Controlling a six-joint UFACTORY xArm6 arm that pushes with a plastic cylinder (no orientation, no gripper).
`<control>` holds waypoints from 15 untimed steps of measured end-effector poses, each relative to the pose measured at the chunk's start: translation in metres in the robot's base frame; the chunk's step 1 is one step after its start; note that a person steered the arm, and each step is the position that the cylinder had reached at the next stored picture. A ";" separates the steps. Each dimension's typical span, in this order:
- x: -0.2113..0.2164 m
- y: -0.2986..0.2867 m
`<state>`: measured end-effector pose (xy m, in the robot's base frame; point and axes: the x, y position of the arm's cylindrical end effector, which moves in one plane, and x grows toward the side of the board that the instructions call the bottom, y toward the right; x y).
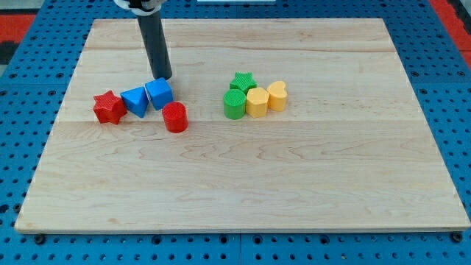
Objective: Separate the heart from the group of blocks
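Note:
A yellow heart (277,95) lies at the right end of a tight group with a yellow hexagon (257,102), a green cylinder (235,104) and a green star (241,81), right of the board's middle. My tip (164,77) stands at the upper left, just above a blue cube (159,93) and touching or nearly touching it, far left of the heart.
A second group lies at the left: a red star (109,107), a blue triangle (135,100), the blue cube and a red cylinder (175,117). The wooden board (243,184) rests on a blue perforated table.

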<state>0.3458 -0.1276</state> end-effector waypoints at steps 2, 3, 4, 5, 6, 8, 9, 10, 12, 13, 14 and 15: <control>-0.001 0.003; -0.019 0.016; -0.055 0.054; -0.018 0.141; 0.015 0.243; 0.068 0.207; 0.047 0.179; 0.013 0.166; -0.010 0.176; -0.010 0.176; -0.010 0.176; -0.052 0.188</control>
<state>0.2937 0.0607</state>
